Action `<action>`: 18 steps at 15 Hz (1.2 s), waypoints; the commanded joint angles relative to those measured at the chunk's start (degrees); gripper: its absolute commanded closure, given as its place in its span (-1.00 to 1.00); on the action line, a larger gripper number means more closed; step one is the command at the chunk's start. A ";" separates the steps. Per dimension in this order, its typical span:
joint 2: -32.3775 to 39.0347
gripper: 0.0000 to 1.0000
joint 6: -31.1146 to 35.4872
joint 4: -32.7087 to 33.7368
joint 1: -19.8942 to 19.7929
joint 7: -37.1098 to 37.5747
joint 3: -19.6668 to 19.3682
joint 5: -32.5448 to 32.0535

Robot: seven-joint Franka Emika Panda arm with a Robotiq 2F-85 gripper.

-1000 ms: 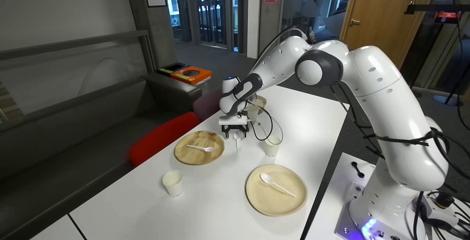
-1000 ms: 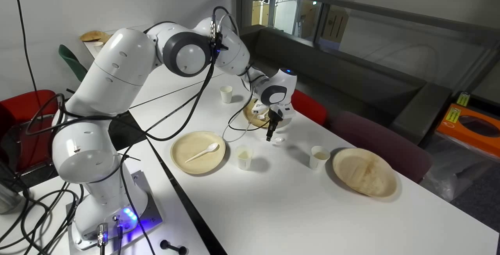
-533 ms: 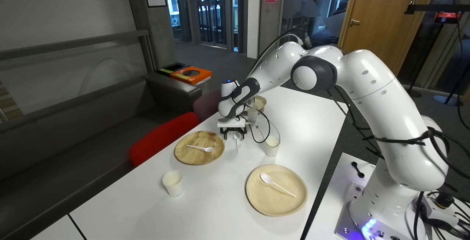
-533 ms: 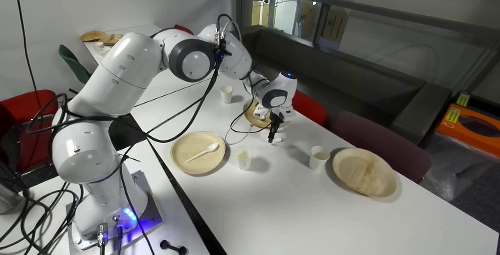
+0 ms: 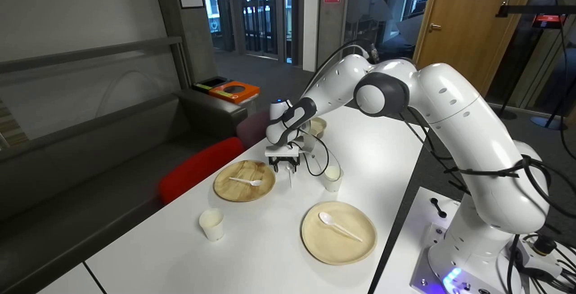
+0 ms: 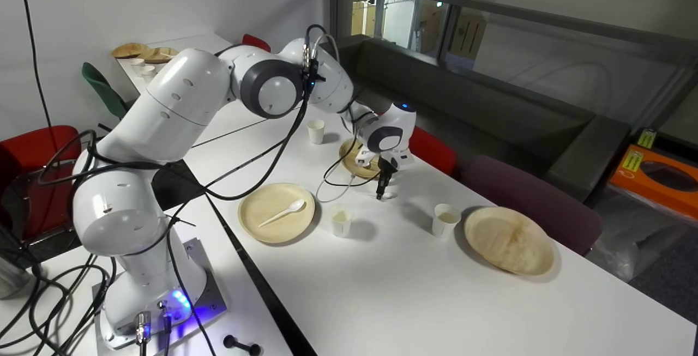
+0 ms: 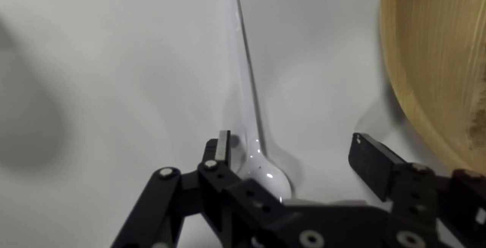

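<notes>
The white spoon (image 7: 248,103) lay on the table (image 5: 252,258) beside the wooden plate (image 7: 429,69), nearer the edge by the sofa (image 5: 103,163), between jaws that stood wide apart and gripped nothing. It sat off-centre, close to one fingertip (image 7: 223,145), so a closing squeeze could have pushed or twisted it sideways; being so flat, it could also have slipped under the tips. The arm (image 5: 468,118) stretched in over the opposite edge, elbow raised, wrist bent, gripper (image 7: 291,143) pointing down
</notes>
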 commanded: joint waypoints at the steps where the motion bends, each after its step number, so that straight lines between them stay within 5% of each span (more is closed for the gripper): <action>1: 0.88 -0.09 -0.78 1.91 0.03 -1.76 -0.58 1.82; 8: 0.87 0.98 -1.10 2.78 0.06 -1.44 -0.77 1.99; 18: -1.97 0.95 -2.39 3.60 -3.01 -1.41 -0.90 5.84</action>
